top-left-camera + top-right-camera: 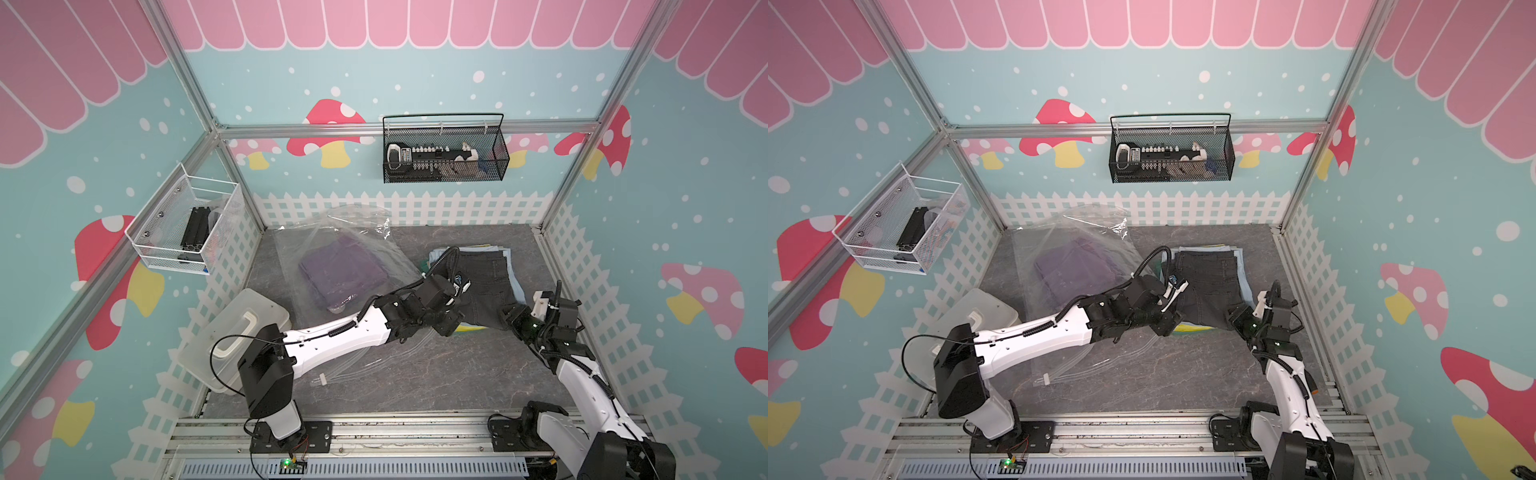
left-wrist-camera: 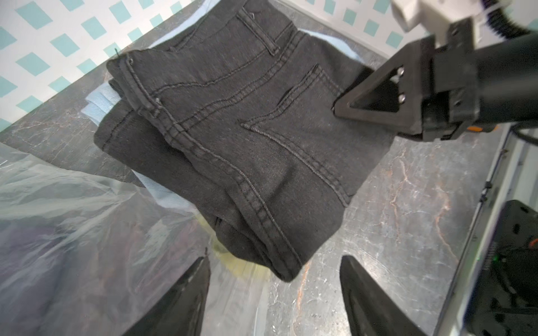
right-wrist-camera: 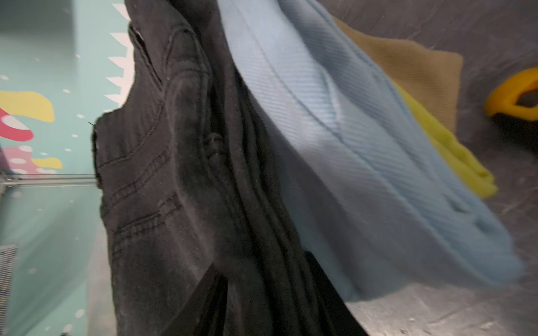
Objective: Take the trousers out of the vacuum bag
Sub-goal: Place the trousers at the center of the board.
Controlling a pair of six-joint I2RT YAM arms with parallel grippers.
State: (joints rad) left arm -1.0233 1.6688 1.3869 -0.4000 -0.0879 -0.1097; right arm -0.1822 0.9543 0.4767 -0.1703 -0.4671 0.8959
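Dark trousers (image 1: 486,286) (image 1: 1208,286) (image 2: 247,131) (image 3: 174,174) lie folded on top of a pile at the table's right. Under them show light blue trousers (image 3: 349,145), tan ones (image 3: 422,69) and yellow ones (image 3: 454,157) (image 1: 471,329). Purple trousers (image 1: 345,274) (image 1: 1075,270) lie inside the crinkly clear vacuum bag (image 1: 361,232) (image 1: 1096,232) (image 2: 72,203). My left gripper (image 1: 451,323) (image 1: 1165,326) (image 2: 275,261) is open, just short of the dark trousers' near corner. My right gripper (image 1: 509,313) (image 1: 1235,316) (image 3: 265,267) stands at their right edge, jaws apart with the dark fold between them.
A translucent box with a white handle (image 1: 232,332) sits at the near left. The bag's white slider clip (image 1: 322,380) lies on the grey table near the front. A white mesh basket (image 1: 187,224) and a black one (image 1: 444,153) hang on the walls.
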